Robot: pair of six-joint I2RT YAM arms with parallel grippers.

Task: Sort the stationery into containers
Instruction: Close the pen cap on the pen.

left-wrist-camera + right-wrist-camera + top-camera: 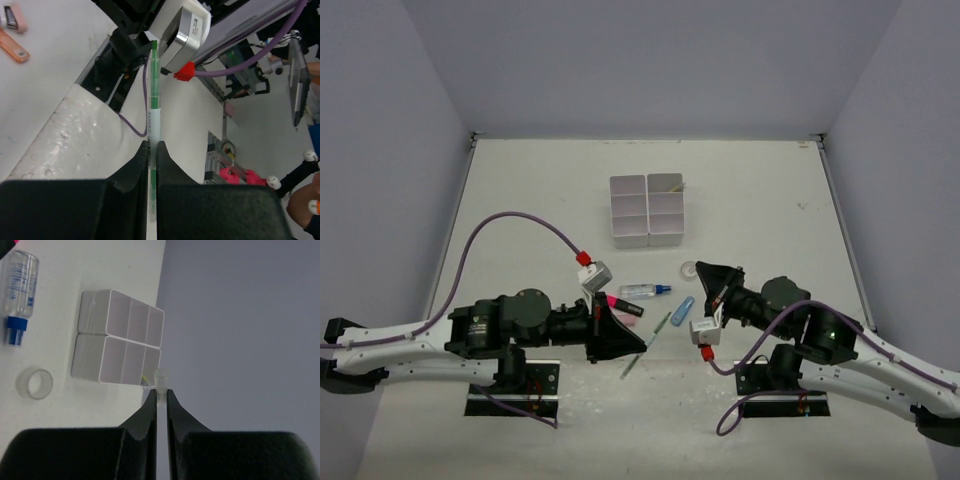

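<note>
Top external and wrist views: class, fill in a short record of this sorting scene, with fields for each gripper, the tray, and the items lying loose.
left gripper: shut on a thin green and white pen
right gripper: shut on a small translucent piece; what it is cannot be told
tray: white, six compartments, far middle of the table; a thin item in its far right compartment
loose items: glue pen, tape ring, pink-ended highlighter, small blue item

White tray (pixel 630 238) stood far, centre. Left gripper (pixel 642 347) pinched a thin pen (pixel 661 326), tilted, near the bases. Tape ring (pixel 688 270) lay just beside the right gripper (pixel 704 270).
</note>
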